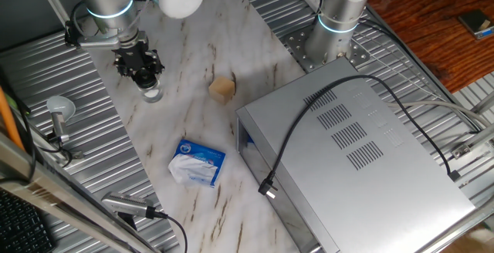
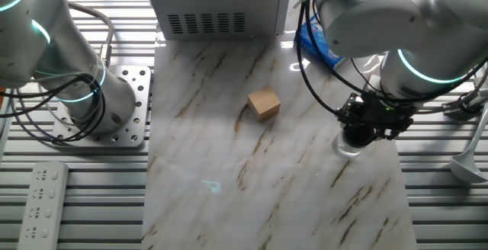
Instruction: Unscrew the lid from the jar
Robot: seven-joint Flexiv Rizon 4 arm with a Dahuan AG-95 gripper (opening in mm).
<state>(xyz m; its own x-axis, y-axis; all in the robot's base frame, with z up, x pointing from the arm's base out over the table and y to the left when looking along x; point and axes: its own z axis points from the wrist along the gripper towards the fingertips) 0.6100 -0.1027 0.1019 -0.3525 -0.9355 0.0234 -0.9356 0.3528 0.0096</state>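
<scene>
**A:** While the end effector (image 1: pixel 147 79) sits right down over the jar (image 1: pixel 152 93), near one long edge of the marble desk (image 1: pixel 193 114), can you read the grip?

**B:** Only partly. In the other fixed view the end effector (image 2: pixel 364 132) covers the jar's top, with just the clear glass base (image 2: pixel 349 147) poking out below. The lid itself is hidden under the fingers, so whether they are clamped on it, I cannot tell.

**A:** So how should the twist go?

**B:** My call: squeeze the lid squarely, keep the wrist axis straight above the jar, and turn without dragging sideways. Nothing is pinning the glass, so the jar may simply spin along with the lid on that smooth marble. A little downward pressure during the turn should help, easing off as the thread lets go.

**A:** Head count?

**B:** One jar, one tan cube (image 1: pixel 221 89) near the desk's middle, one blue-and-white packet (image 1: pixel 197 163) toward the opposite end, and one silver box (image 1: pixel 355 160) along the far edge. Lid: uncounted, unseen.
</scene>
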